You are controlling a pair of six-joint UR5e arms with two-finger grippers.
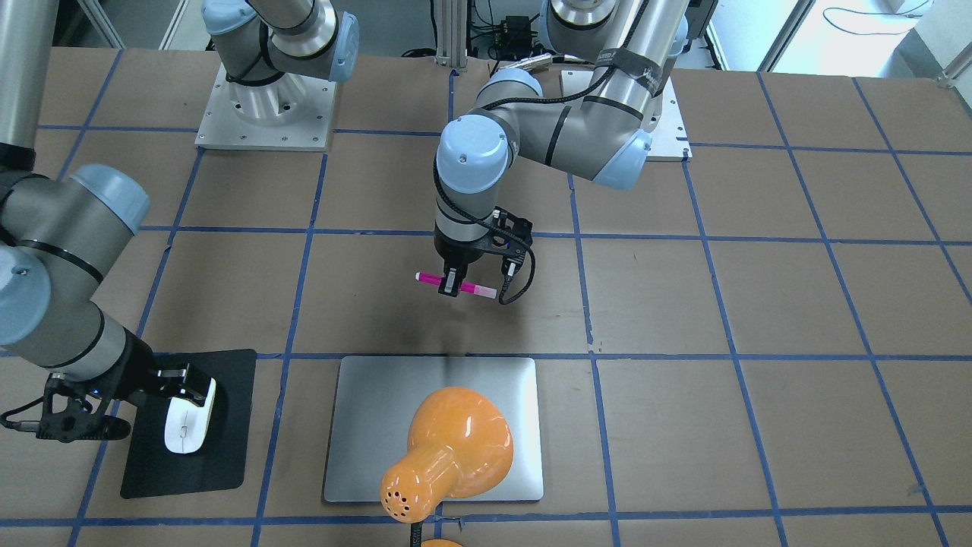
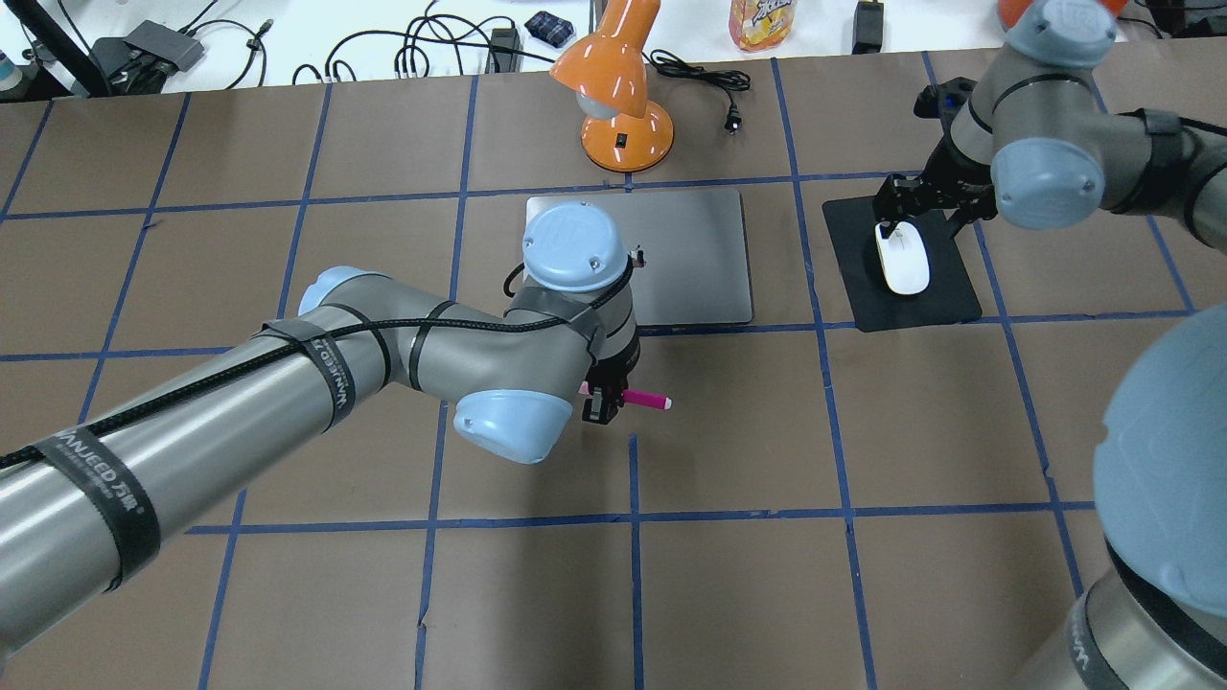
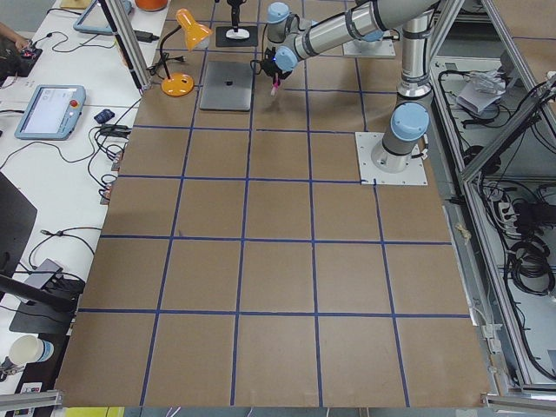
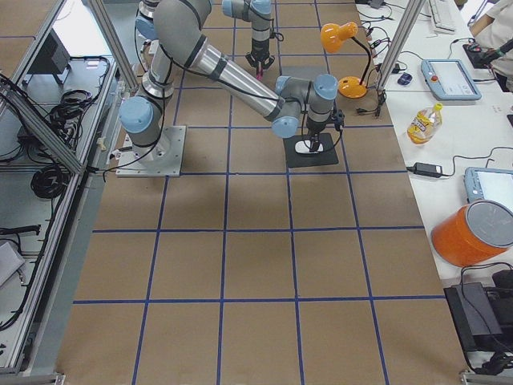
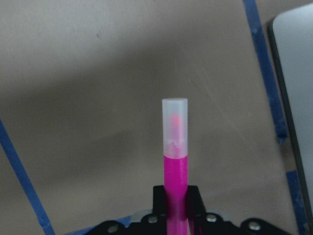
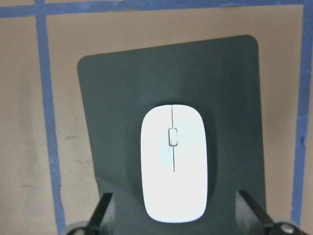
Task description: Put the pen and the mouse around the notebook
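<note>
Hidden bits first. In the front-facing view the orange lamp [image 1: 456,441] head covers the notebook [image 1: 372,403] middle and part of its edge away from the robot. In the overhead view the left arm [image 2: 572,247] wrist blocks the notebook's robot-side corner. The left wrist cam gets only a sliver of notebook at the frame's right edge, and the pen [image 5: 175,169] back end is lost inside the left hand [image 5: 177,196]. The right wrist cam cuts off the fingers [image 6: 102,210] of the right hand [image 6: 173,205] at the bottom, plus the mat [image 6: 230,98] end nearest the cam. In the side views both hands are too small to read.

Left hand: narrow, clamped on the pen approx mid-barrel. Pen is level, w/ pale cap out one side and magenta end out the other. It is up off the tabletop [image 2: 729,575], near the notebook's robot-side edge, not touching it.

Right hand: wide, one finger each side of the mouse [image 6: 173,166], gaps showing both sides, no contact seen. Mouse lies flat on the black mat. Mat sits beside the notebook on the robot's right, w/ a strip of tabletop btwn them.

Lamp base stands just past the notebook's far edge.
</note>
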